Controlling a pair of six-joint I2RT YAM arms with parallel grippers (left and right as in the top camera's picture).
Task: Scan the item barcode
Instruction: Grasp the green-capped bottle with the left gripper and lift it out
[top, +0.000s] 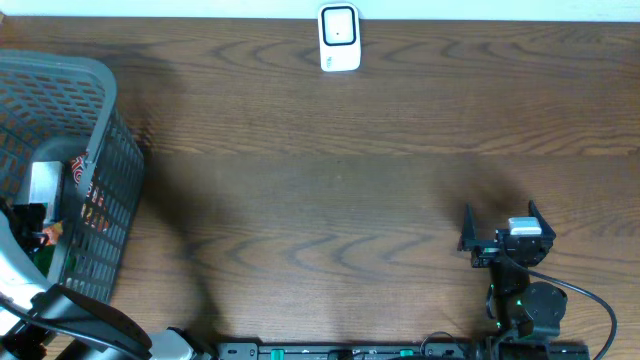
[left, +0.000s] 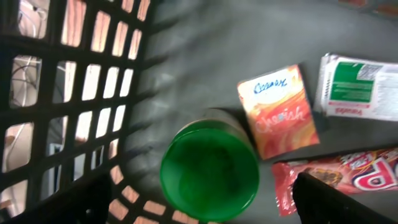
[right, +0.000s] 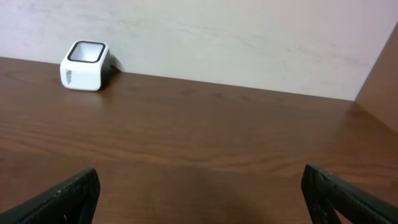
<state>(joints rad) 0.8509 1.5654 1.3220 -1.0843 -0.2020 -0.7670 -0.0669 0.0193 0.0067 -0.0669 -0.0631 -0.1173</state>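
1. Step in hand, as I judge it: picking an item. The left arm is down inside the basket (top: 100, 130) at the 9 o'clock edge of the bench (top: 330, 200). Nothing is picked yet and nothing has been shown to the scanner (top: 339, 38), which stands alone at 12 o'clock on the bench
2. Items all lie on the basket floor. The jar (left: 209, 173) with the green lid sits near the middle of the left wrist view. A sachet (left: 280, 112) lies just beside it at 2 o'clock, a packet (left: 357, 87) further out at 2 o'clock, and a wrapper (left: 342, 177) at 3 o'clock
3. Left fingers (left: 348, 205): spread wide, nothing between them, touching no item. One finger hangs over the wrapper's end. The other is hard to tell from the basket wall
4. Right fingers (right: 65, 196): spread fully, empty, above bare bench at 4 o'clock, facing the scanner and well apart from it
5. The next move calls for the left fingers to settle on one item; the jar looks the likeliest, being the most central. They would close on it, lift it clear of the basket wall and carry it towards 12 o'clock
6. No barcode can be made out on any item here but the packet, so the item may need turning before the scanner's window
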